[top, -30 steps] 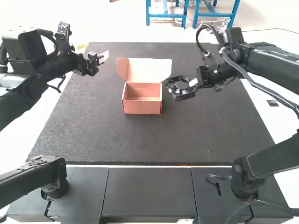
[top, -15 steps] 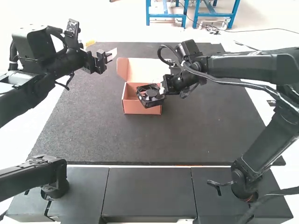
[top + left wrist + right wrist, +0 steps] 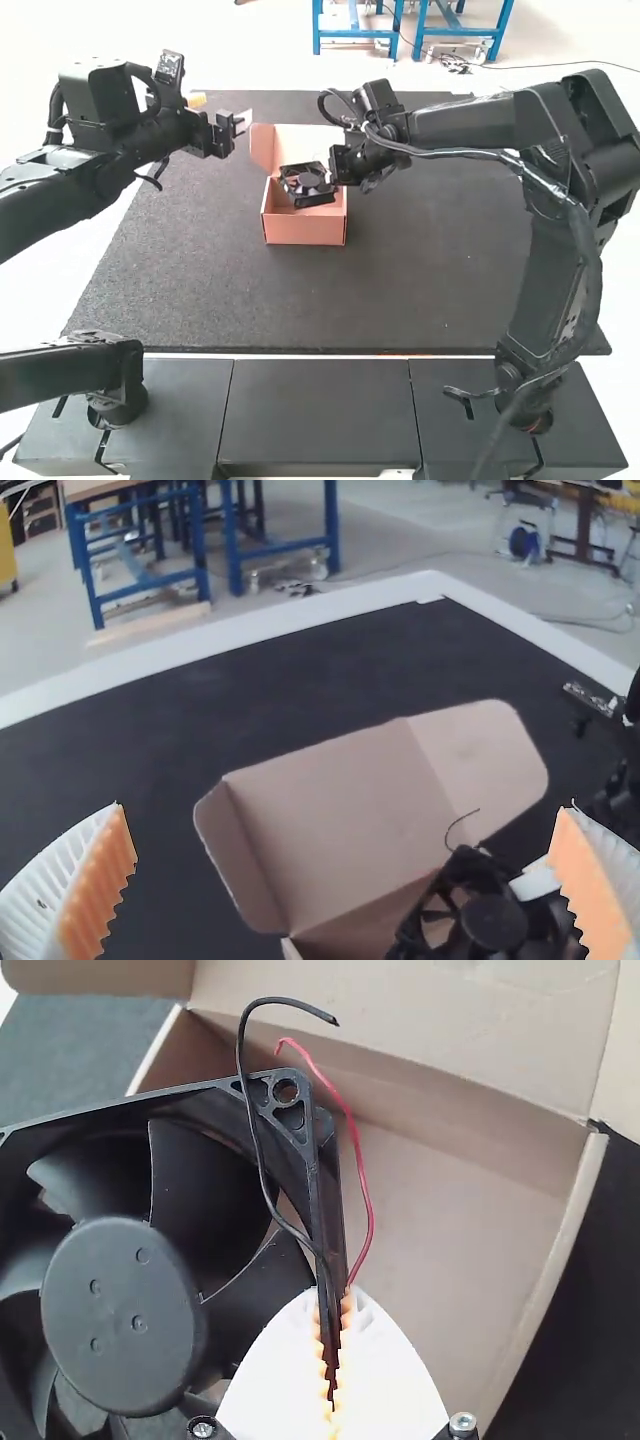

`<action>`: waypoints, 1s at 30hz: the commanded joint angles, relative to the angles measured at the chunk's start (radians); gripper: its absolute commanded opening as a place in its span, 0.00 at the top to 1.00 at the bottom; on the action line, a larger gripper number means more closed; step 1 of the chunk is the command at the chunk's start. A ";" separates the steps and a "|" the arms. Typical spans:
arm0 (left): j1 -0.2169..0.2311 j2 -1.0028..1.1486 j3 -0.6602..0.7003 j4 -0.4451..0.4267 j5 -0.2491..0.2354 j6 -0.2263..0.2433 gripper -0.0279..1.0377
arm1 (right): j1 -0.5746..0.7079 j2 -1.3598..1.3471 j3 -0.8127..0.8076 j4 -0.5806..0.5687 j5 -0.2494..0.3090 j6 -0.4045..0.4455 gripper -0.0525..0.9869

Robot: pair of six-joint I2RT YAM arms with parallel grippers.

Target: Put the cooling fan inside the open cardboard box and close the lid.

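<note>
The open brown cardboard box (image 3: 303, 215) stands mid-mat with its lid (image 3: 300, 148) raised at the back. A black cooling fan (image 3: 306, 185) hangs over the box's opening, tilted, held by one edge in my right gripper (image 3: 338, 170). In the right wrist view the white ribbed fingers (image 3: 330, 1380) pinch the fan frame (image 3: 160, 1260), with red and black wires (image 3: 300, 1160) curling above the box interior (image 3: 450, 1220). My left gripper (image 3: 228, 131) is open just left of the lid; its orange pads (image 3: 95, 880) flank the lid (image 3: 370, 800) and fan (image 3: 480, 910).
A black mat (image 3: 330, 230) covers the table, with white tabletop around it. Open mat lies in front of the box and to both sides. In the high view, a finger pad of my left gripper shows at the mat's far left corner.
My right gripper carried the fan leftward from beside the box to above its opening. The left gripper shifted slightly right, closer to the lid.
</note>
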 commanded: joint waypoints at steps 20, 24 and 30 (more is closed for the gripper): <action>0.005 0.012 0.018 0.008 -0.020 0.014 0.06 | -0.025 0.123 0.045 0.107 0.000 -0.026 0.97; 0.005 0.010 0.018 0.006 -0.016 0.014 0.06 | -0.025 0.137 0.043 0.123 0.000 -0.028 0.97; 0.005 0.010 0.009 0.006 -0.015 0.017 0.06 | -0.025 0.169 0.050 0.155 0.000 -0.019 0.97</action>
